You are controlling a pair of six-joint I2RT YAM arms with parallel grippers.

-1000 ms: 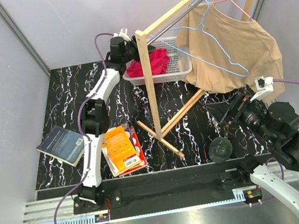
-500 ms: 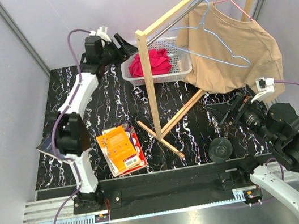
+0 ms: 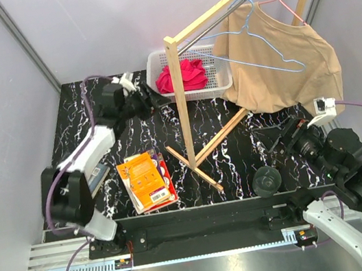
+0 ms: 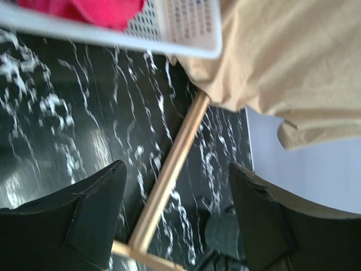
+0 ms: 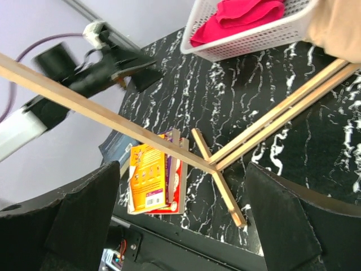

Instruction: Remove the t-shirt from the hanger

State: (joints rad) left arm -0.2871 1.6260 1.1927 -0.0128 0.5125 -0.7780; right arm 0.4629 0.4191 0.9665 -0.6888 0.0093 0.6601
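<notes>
We can read no words or numbers anywhere. The orange book has print and small pictures on its cover, but they are too small to make out.

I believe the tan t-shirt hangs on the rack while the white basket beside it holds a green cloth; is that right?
Not quite: the cloth in the basket is red, not green, as the top external view shows. The tan t-shirt does hang on the rack.

The left end effector reaches forward, jaws spread and empty; the right end effector likewise gapes.
</notes>
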